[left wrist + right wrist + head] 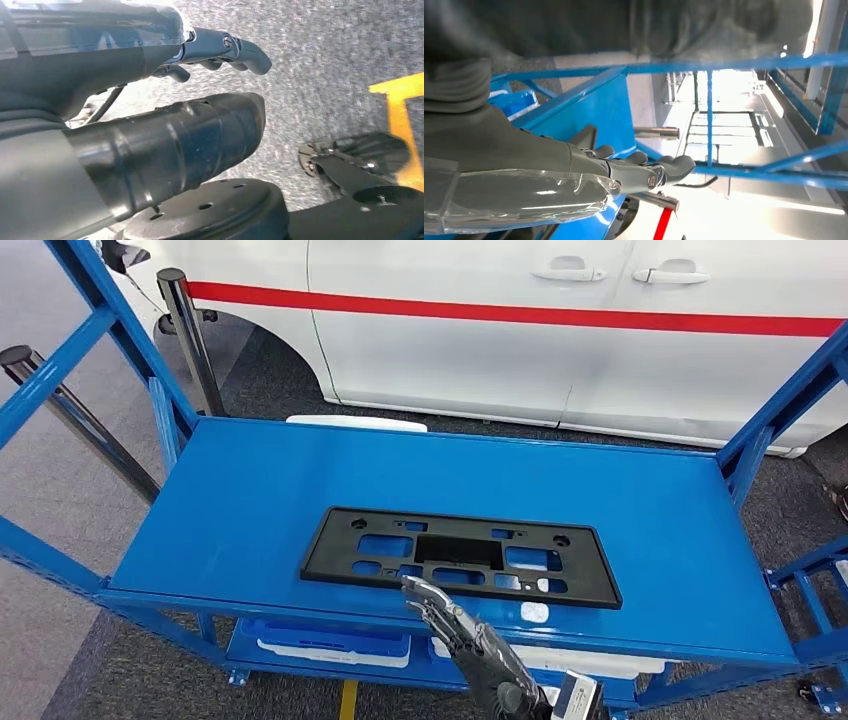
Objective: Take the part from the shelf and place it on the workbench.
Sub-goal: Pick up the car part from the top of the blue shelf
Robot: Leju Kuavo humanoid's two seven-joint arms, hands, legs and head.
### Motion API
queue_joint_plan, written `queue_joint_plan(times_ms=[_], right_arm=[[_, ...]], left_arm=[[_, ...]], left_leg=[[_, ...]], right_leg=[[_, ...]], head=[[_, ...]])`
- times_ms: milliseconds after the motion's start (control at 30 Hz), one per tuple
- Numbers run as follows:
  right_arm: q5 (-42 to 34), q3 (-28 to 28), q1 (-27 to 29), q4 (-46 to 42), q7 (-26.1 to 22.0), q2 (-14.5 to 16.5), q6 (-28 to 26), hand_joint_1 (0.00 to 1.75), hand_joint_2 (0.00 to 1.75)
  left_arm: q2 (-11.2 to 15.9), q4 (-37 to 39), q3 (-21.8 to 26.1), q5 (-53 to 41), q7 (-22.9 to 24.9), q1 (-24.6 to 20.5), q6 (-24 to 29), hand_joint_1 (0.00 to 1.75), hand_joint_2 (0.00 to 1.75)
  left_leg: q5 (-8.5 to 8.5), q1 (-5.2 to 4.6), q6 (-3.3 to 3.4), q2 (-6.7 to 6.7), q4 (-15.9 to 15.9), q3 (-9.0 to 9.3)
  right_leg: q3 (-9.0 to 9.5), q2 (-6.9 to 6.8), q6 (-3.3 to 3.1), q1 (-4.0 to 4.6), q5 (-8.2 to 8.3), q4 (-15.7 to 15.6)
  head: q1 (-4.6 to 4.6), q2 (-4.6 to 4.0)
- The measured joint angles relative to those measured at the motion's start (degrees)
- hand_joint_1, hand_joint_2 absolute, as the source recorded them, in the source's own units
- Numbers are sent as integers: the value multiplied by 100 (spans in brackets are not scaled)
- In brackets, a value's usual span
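Far left of the head view: two dark posts (190, 335) stand on the grey carpet behind the blue shelf (230, 490). Left hand (200, 95) seen in the left wrist view, hanging over grey carpet with a yellow floor line (400, 125) nearby; thumb and fingers apart, nothing held, wide. Shelf top deck is flat blue, slanted blue struts at both ends. The part (460, 555), a flat black rectangular plate with cut-out holes, lies flat on the top deck, near the front edge, roughly mid-deck. Right hand (450, 615) comes up from below right of centre, fingers stretched out and a bit spread, tips at the part's front edge; cannot tell if they touch it. Nothing held, wide. In the right wrist view the right hand's fingers (644, 170) lie extended beside the blue deck, with a bit of the dark part just by them. A small white sticker (534, 612) sits on the deck just in front of the part, right of the fingertips. Lower deck holds blue and white trays (330, 640). Behind the shelf, a white car (560, 340) with a red stripe and two door handles.
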Motion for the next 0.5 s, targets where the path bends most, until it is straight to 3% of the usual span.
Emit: queue_joint_plan(times_ms=[67,100,167,200,233,267,333,367,433,500], right_arm=[[14,1,-14,3,24,1,-10,0,175],[32,3,-22,3,43,1,-24,0,175],[134,6,-33,8,112,1,-127,0,175],[221,7,-34,14,157,1,-219,0,175],[329,7,-32,25,206,-1,-331,0,175],[470,7,-32,36,259,-2,-465,0,175],[863,6,-32,59,381,-6,-797,0,175],[1122,6,-34,71,456,-8,-1005,0,175],[1632,7,-45,103,603,-16,-1420,0,175],[2045,20,-71,141,724,-33,-1771,0,175]], left_arm=[[3,0,0,-2,-2,-6,22,0,0],[5,0,0,-1,-3,-13,33,0,0],[6,0,1,4,-9,-15,46,0,0],[6,0,1,8,-11,-8,50,0,0],[6,0,2,15,-14,3,54,0,0],[7,0,3,25,-16,15,59,0,0],[8,0,9,43,-22,33,81,0,0],[10,0,14,49,-27,39,99,0,0],[12,0,24,54,-43,43,140,0,0],[14,0,27,55,-58,52,160,0,0]], left_leg=[[-107,7,-55,5,160,-24],[-236,17,-84,7,377,-129],[-552,37,-139,9,1035,-508],[-649,46,-157,10,1326,-705],[-640,53,-166,10,1464,-836],[-513,58,-167,11,1403,-872],[-5,61,-143,14,754,-688],[159,49,-122,16,409,-579],[265,20,-54,20,52,-475],[289,15,19,19,23,-464]], right_leg=[[99,-2,-55,-27,-1,-63],[141,-9,-81,-37,-9,-87],[174,-20,-123,-33,-41,-96],[182,-20,-135,-29,-58,-95],[199,-16,-139,-26,-77,-94],[224,-8,-137,-25,-98,-92],[302,4,-114,-26,-150,-90],[336,5,-95,-22,-172,-85],[349,2,-42,-11,-204,-71],[340,-2,16,1,-219,-68]], head=[[-3,0],[-4,0],[-5,0],[-5,0],[-5,0],[-5,0],[-5,0],[-4,0],[-4,0],[-5,0]])
